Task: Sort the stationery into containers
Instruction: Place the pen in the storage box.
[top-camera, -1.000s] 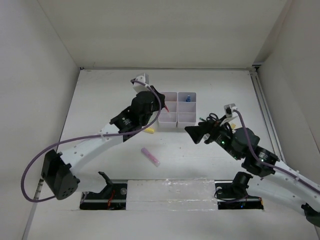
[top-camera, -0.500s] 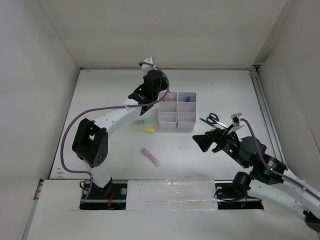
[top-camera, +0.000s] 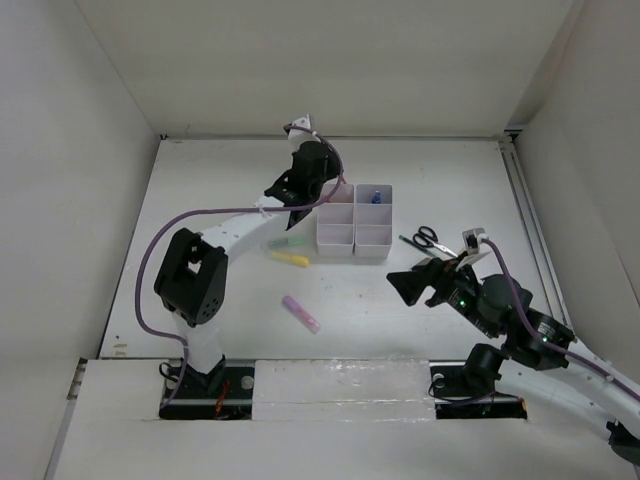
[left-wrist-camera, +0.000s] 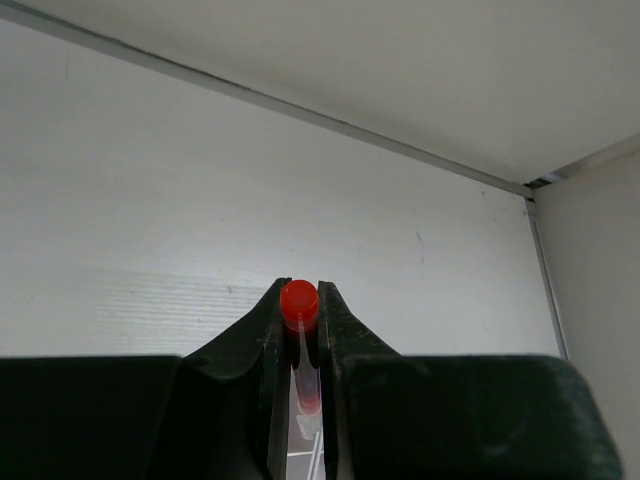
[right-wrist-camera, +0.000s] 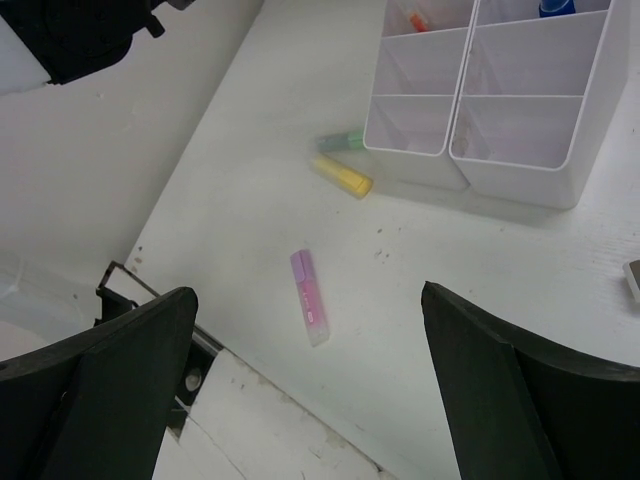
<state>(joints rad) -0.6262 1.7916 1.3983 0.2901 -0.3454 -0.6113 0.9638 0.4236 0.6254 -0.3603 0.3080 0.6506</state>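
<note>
My left gripper (top-camera: 300, 205) hangs by the back left corner of the white organiser tray (top-camera: 355, 243). In the left wrist view it (left-wrist-camera: 299, 295) is shut on the thin red pen (left-wrist-camera: 299, 303), whose red cap sticks out past the fingertips. My right gripper (top-camera: 410, 285) stands open in front of the tray, to the right. In its own view the gripper (right-wrist-camera: 308, 295) frames the pink highlighter (right-wrist-camera: 309, 297), which lies on the table far below. The green highlighter (right-wrist-camera: 340, 141) and the yellow highlighter (right-wrist-camera: 343, 175) lie beside the tray (right-wrist-camera: 520, 180). A blue piece (right-wrist-camera: 558, 8) sits in a back compartment.
Black-handled scissors (top-camera: 425, 238) lie right of the tray, close to my right arm. A small orange-red item (right-wrist-camera: 418, 18) rests in a back left compartment. White walls enclose the table on three sides. The pink highlighter (top-camera: 301, 314) lies towards the near edge.
My left arm has come down and swung back, carrying its gripper to the tray's back left corner. My right arm drew back towards the near right, uncovering the scissors.
</note>
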